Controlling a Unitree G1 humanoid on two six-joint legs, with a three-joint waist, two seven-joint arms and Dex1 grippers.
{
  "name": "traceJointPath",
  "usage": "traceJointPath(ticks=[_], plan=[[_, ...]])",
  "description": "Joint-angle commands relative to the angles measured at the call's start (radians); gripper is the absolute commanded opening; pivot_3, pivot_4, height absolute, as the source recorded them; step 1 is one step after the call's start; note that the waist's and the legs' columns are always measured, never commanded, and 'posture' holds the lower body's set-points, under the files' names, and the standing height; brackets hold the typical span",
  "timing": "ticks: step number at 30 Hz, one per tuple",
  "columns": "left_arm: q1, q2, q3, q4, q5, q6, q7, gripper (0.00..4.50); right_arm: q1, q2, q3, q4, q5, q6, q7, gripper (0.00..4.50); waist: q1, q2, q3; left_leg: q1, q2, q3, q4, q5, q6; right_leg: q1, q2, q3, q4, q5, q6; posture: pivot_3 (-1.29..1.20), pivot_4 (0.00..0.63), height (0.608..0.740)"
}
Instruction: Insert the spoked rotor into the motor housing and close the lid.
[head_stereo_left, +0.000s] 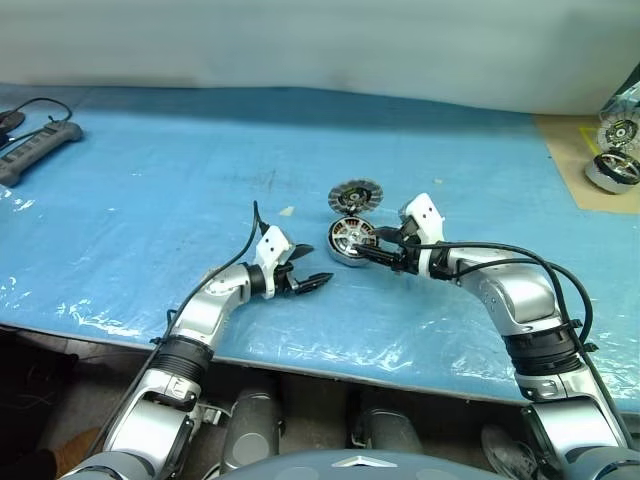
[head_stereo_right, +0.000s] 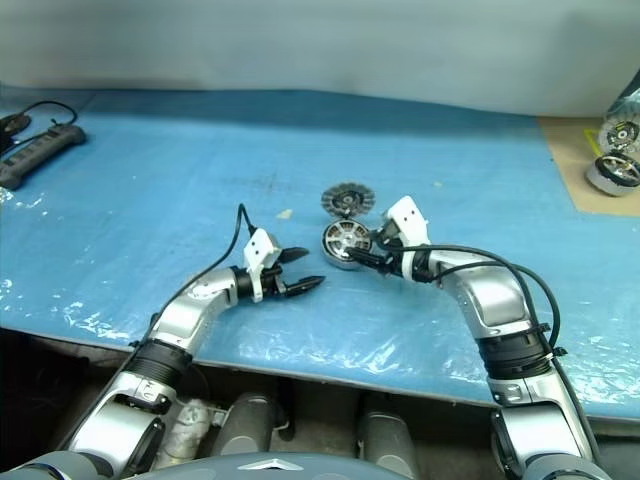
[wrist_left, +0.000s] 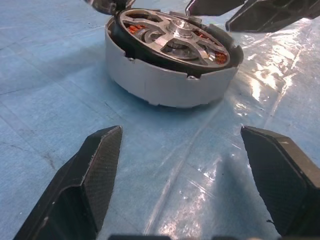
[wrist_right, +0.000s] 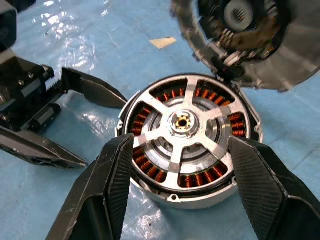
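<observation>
**ROTOR SEATED IN HOUSING; LID OPEN BEHIND IT**

Item 1 – motor housing (wrist_right: 185, 150): round silver cup, upright on blue table cover (head_stereo_left: 150, 200), near table centre. Copper windings show between the spokes.

Item 2 – spoked rotor (wrist_right: 182, 122): lies inside housing, hub up, roughly flush w/ rim. Left wrist view hints at a slight tilt; can't confirm. Insertion looks done or nearly so.

Item 3 – lid (head_stereo_left: 356, 194): grey toothed disc, tilted up off cover at housing's rim, on far side from robot, edges close or touching. Not yet on housing.

Item 4 – right gripper (wrist_right: 180, 175): reaches in from robot's right, fingers above housing's near right part. Jaws part-open; pads sit above housing rim, not at its wall; housing not gripped. Nothing lifted.

Item 5 – left gripper (head_stereo_left: 307, 281): wide open, empty, low over cover, tips aimed at housing from robot's left, near but apart.

Key relation: lid lies straight past housing, farther from robot, raised to about rim height or above. Right gripper nearer to it – already at housing, lid just beyond its fingertips. Lid is round, no long axis; grip across rim. Next move, by my read: right gripper reaches over housing for lid; left could steady housing.

Misc: power strip (head_stereo_left: 35, 150) far left; other motor units (head_stereo_left: 612, 170) far right.
</observation>
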Motion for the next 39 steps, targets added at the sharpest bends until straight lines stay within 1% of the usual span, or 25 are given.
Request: traceJointPath(ticks=[1,2,5,6,7,12,17,20,25,28,31,33,35,39], plan=[[0.009,0.001,0.01,-0.028,-0.011,0.004,-0.002,4.05,-0.031,0.018,-0.079,-0.057,0.079,0.004,0.016,3.19,0.0,0.0,0.0,0.0,0.0,0.0,0.0,0.0,0.0,0.0,0.0,0.0,0.0,0.0,0.0,0.0,0.15,0.74],[0.009,0.0,0.01,-0.027,-0.011,0.003,-0.001,4.05,-0.036,0.027,-0.089,-0.054,0.088,0.004,0.011,3.19,0.0,0.0,0.0,0.0,0.0,0.0,0.0,0.0,0.0,0.0,0.0,0.0,0.0,0.0,0.0,0.0,0.15,0.74],[0.006,-0.001,0.012,-0.022,-0.011,0.002,-0.001,4.05,-0.046,0.047,-0.081,-0.025,0.069,-0.014,-0.007,2.57,-0.001,0.0,0.0,0.0,0.0,0.0,0.0,0.0,0.0,0.0,0.0,0.0,0.0,0.0,0.0,0.0,0.15,0.74],[0.004,-0.002,0.013,-0.019,-0.011,0.001,-0.001,4.05,-0.049,0.055,-0.076,-0.016,0.064,-0.018,-0.012,2.27,0.0,0.0,0.0,0.0,0.0,0.0,0.0,0.0,0.0,0.0,0.0,0.0,0.0,0.0,0.0,0.0,0.15,0.74],[0.003,-0.002,0.013,-0.017,-0.011,0.001,-0.001,4.05,-0.051,0.066,-0.065,0.001,0.053,-0.026,-0.018,1.85,0.0,0.0,0.0,0.0,0.0,0.0,0.0,0.0,0.0,0.0,0.0,0.0,0.0,0.0,0.0,0.0,0.15,0.74],[-0.001,-0.002,0.016,-0.013,-0.011,0.001,-0.002,4.05,-0.083,0.123,-0.018,0.069,0.005,-0.052,-0.05,0.06,-0.002,0.0,0.0,0.0,0.0,0.0,0.0,0.0,0.0,-0.001,0.0,0.0,0.0,0.0,0.0,0.0,0.15,0.74],[0.005,0.0,0.017,-0.024,-0.012,0.007,-0.004,4.05,-0.137,0.176,-0.03,0.119,0.006,-0.056,-0.069,0.02,-0.002,0.0,0.0,0.0,0.0,0.0,0.0,0.0,-0.001,-0.001,0.0,0.0,0.0,0.0,0.0,0.0,0.15,0.74],[0.008,0.002,0.017,-0.032,-0.012,0.011,-0.004,4.05,-0.146,0.17,0.007,0.139,-0.03,-0.07,-0.062,0.02,-0.002,0.0,0.0,0.0,0.0,0.0,0.0,0.001,-0.001,-0.001,0.0,0.0,0.0,0.0,0.0,0.0,0.15,0.74],[0.01,0.003,0.017,-0.036,-0.012,0.015,-0.006,4.05,-0.164,0.119,0.158,0.264,-0.21,-0.119,-0.072,0.02,-0.003,0.0,0.0,0.0,0.0,0.0,0.0,0.001,-0.002,-0.001,0.0,0.0,0.001,0.0,0.0,0.0,0.15,0.74],[0.013,0.003,0.017,-0.042,-0.012,0.017,-0.007,4.05,-0.151,0.078,0.243,0.301,-0.294,-0.165,-0.047,0.02,-0.003,0.0,0.0,0.002,0.0,0.0,0.0,0.001,-0.001,0.002,0.0,0.0,0.001,0.0,0.0,0.0,0.15,0.74],[0.015,0.003,0.017,-0.047,-0.012,0.021,-0.007,4.05,-0.139,0.067,0.262,0.317,-0.326,-0.167,-0.051,0.02,-0.001,0.0,-0.001,0.007,0.0,0.0,0.0,0.0,-0.001,0.007,0.0,0.0,0.0,0.0,0.0,0.0,0.15,0.74],[0.017,0.002,0.018,-0.05,-0.012,0.023,-0.006,4.05,-0.124,0.056,0.272,0.297,-0.328,-0.158,-0.025,0.02,-0.001,0.0,-0.001,0.012,0.0,0.0,0.0,0.0,-0.001,0.012,0.0,0.0,-0.002,0.0,0.0,0.0,0.15,0.74],[0.018,0.002,0.019,-0.052,-0.012,0.025,-0.006,4.05,-0.115,0.022,0.322,0.287,-0.393,-0.205,-0.02,0.02,0.002,-0.001,-0.001,0.016,0.0,0.0,-0.001,0.0,-0.001,0.016,0.0,0.0,-0.004,0.0,0.0,0.0,0.15,0.74],[0.017,0.003,0.018,-0.051,-0.013,0.027,-0.011,4.05,-0.136,0.021,0.322,0.278,-0.412,-0.232,-0.012,0.02,0.003,-0.002,-0.001,0.021,-0.001,0.0,-0.004,0.0,-0.001,0.021,-0.001,0.0,-0.006,-0.001,0.001,0.0,0.15,0.74]])
